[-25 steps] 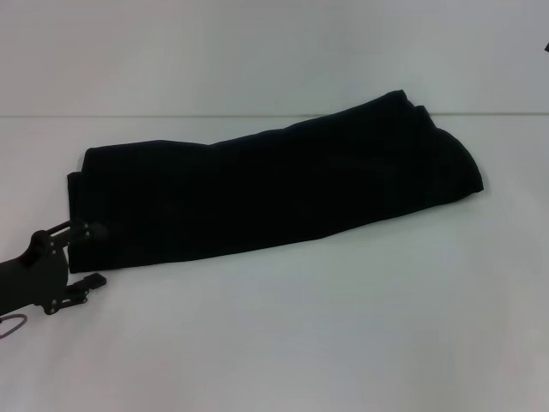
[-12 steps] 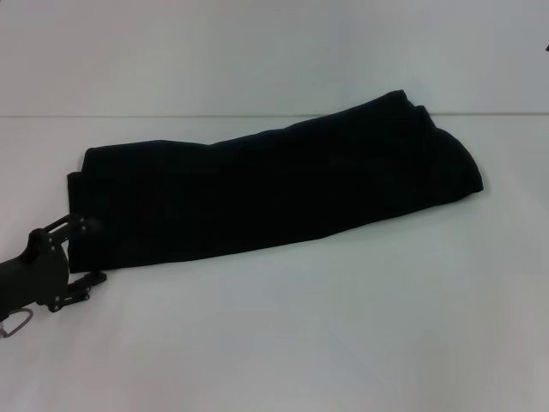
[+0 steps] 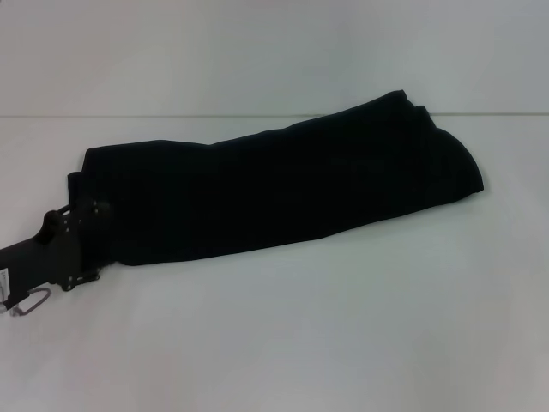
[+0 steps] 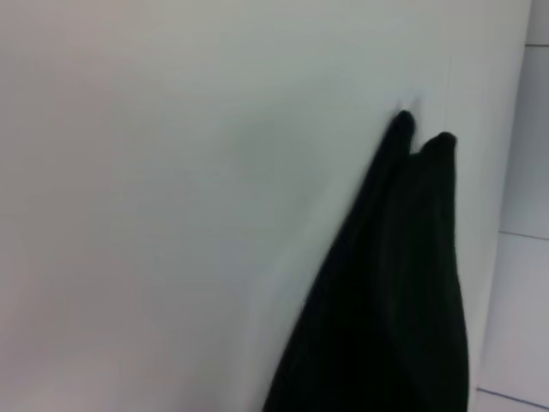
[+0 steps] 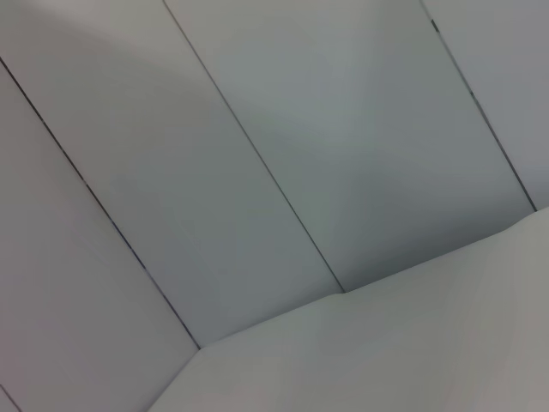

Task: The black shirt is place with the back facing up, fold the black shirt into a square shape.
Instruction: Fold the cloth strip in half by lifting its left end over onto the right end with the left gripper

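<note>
The black shirt (image 3: 274,184) lies on the white table (image 3: 343,335) folded into a long band, running from the left up to the far right. No lettering shows. My left gripper (image 3: 88,243) is at the band's near left corner, open, with one finger over the cloth and the other at its near edge. In the left wrist view the black shirt (image 4: 395,300) stretches away as a narrow dark strip. The right gripper is out of view.
A seam in the table top runs under the shirt's far right end, with more white table beyond. A loop of cable hangs under the left wrist. The right wrist view shows only pale panels (image 5: 257,129) and a table corner.
My left gripper has moved up and to the right, from just off the shirt's near left corner onto that corner. The shirt has not shifted.
</note>
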Robot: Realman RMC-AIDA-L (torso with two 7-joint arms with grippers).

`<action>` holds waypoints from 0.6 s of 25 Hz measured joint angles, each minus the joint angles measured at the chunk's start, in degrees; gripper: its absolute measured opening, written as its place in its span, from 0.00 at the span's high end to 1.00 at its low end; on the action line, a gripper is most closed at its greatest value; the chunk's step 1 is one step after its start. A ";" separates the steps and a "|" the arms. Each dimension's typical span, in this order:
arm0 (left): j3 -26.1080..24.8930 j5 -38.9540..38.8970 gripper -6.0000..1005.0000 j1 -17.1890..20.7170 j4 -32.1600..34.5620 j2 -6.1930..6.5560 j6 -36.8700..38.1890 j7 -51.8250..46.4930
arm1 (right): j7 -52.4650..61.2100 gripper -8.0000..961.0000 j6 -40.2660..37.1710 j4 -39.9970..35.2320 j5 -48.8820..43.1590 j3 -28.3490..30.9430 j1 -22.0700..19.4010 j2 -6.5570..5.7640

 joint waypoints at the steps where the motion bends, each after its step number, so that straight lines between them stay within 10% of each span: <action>1: -0.11 -0.13 0.14 -0.32 0.01 -0.07 0.05 0.63 | -0.01 0.21 -0.01 0.00 0.00 0.00 0.00 -0.02; 15: 0.48 -1.46 0.14 -0.22 -3.02 1.85 1.67 3.01 | -0.19 0.21 -0.04 0.00 -0.01 0.57 0.00 -0.04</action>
